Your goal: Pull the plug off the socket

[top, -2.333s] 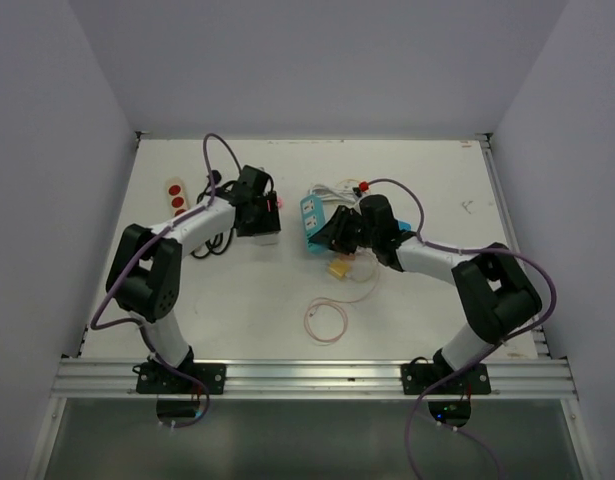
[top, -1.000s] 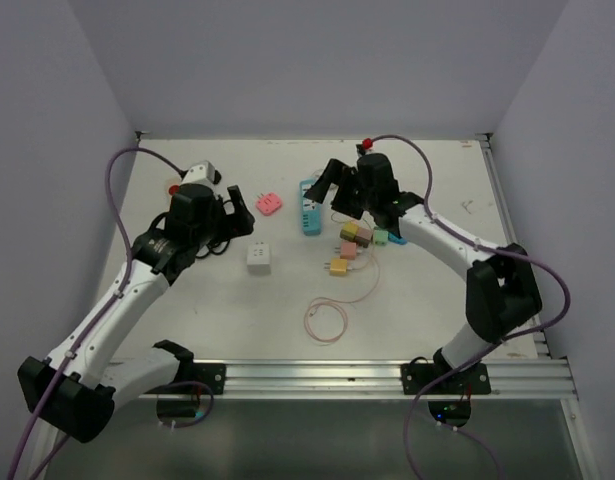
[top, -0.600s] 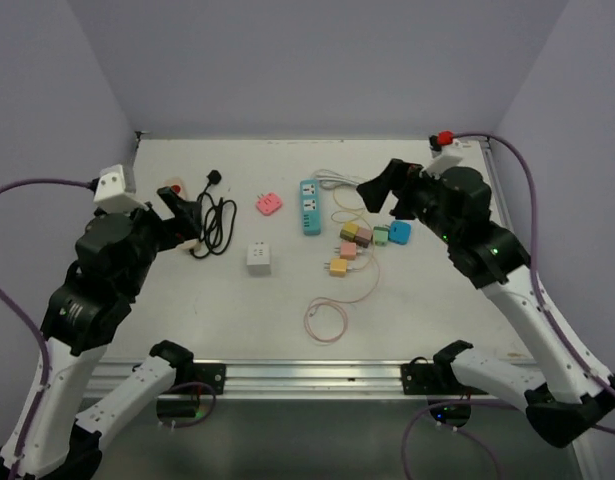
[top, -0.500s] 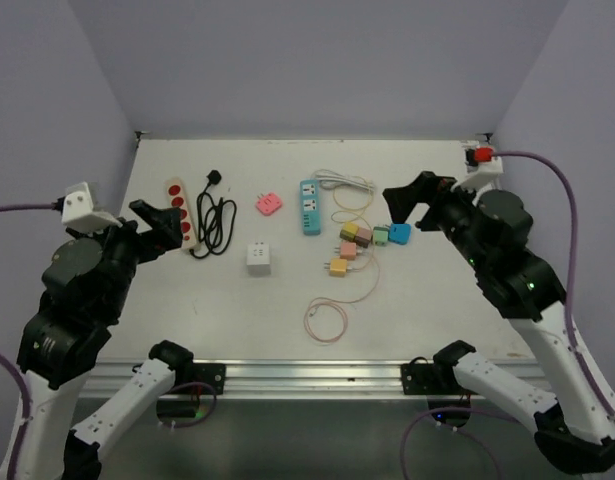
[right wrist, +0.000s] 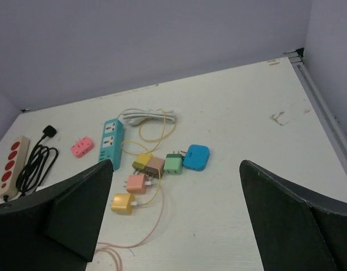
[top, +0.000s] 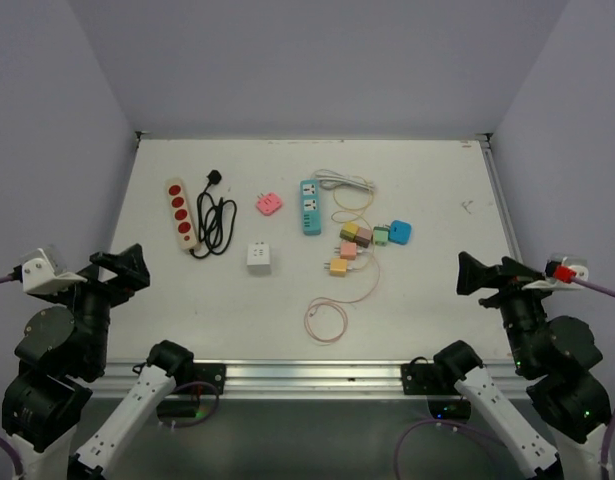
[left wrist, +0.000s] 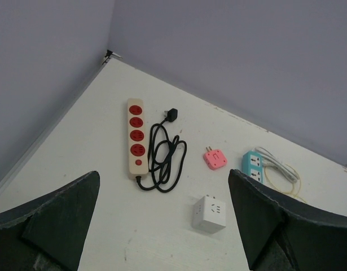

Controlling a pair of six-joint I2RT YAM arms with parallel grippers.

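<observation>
Both arms have swung way back to the near corners over the last few seconds. The left claw (top: 119, 272) and right claw (top: 482, 275) are both gaping wide, holding nothing. Out on the table (top: 437, 180) the pink plug (top: 269, 204) lies free, apart from the white socket cube (top: 258, 257), which sits nearer. The plug is just left of the teal power strip (top: 309, 207).

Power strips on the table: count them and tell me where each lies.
2. The beige plastic power strip with red sockets lies far left, beside a coiled black cord; the teal plastic power strip lies near the middle back. None appears hidden.
</observation>
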